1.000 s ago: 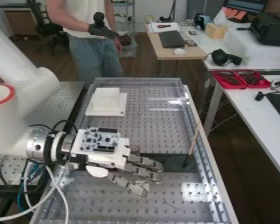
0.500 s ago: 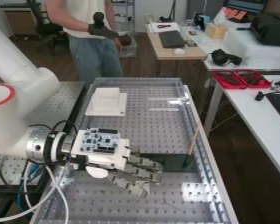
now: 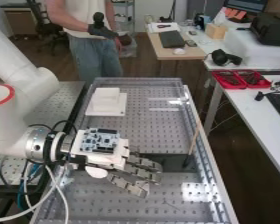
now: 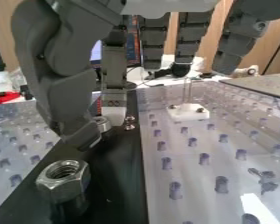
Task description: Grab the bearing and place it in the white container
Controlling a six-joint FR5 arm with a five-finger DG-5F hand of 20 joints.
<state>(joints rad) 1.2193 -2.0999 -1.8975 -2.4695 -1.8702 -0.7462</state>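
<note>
In the high view the hand (image 3: 142, 173) is low over the dark strip (image 3: 172, 162) across the perforated tray, its fingers stretched out and open. The wrist view has the hand (image 4: 71, 102) with thumb and one finger pointing down at the strip (image 4: 116, 175). A round metal piece (image 4: 103, 124), perhaps the bearing, sits on the strip by the fingertips, partly behind the thumb; whether they touch it I cannot tell. A hex nut (image 4: 64, 179) stands nearer the camera. A white box-like object on a flat base (image 3: 106, 103), possibly the container, lies toward the tray's far end.
Small metal parts (image 4: 129, 123) lie beyond the round piece. A white block with upright posts (image 4: 188, 111) is on the perforated surface. A thin brown stick (image 3: 193, 142) leans by the tray's right edge (image 3: 210, 170). Cables (image 3: 39, 192) hang beside the wrist.
The outstretched fingers look unchanged in the high view. The arm and the white object look unmoved.
</note>
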